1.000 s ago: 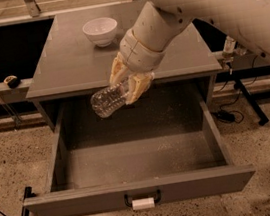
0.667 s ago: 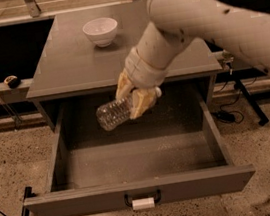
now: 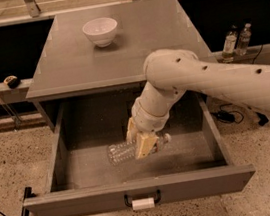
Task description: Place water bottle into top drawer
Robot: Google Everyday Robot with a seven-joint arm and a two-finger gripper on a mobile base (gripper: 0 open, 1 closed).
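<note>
The water bottle point(image 3: 122, 152) is a clear ribbed plastic bottle, lying about level, cap point(image 3: 167, 137) to the right. My gripper point(image 3: 141, 140) is shut on the water bottle around its middle and holds it low inside the open top drawer point(image 3: 137, 193), just above the drawer floor near the centre. The drawer is a deep grey box pulled fully out, with a black handle and white tag point(image 3: 142, 203) on its front panel. My white arm point(image 3: 206, 76) reaches down into it from the right.
A white bowl point(image 3: 100, 31) stands on the grey tabletop point(image 3: 154, 31) at the back. Two small slim bottles point(image 3: 235, 42) stand on a ledge at the right. A black cable point(image 3: 232, 115) lies on the speckled floor.
The gripper has carried the bottle down from the drawer's rear upper edge into the drawer, toward its centre. The bottle has gone from tilted to nearly level.
</note>
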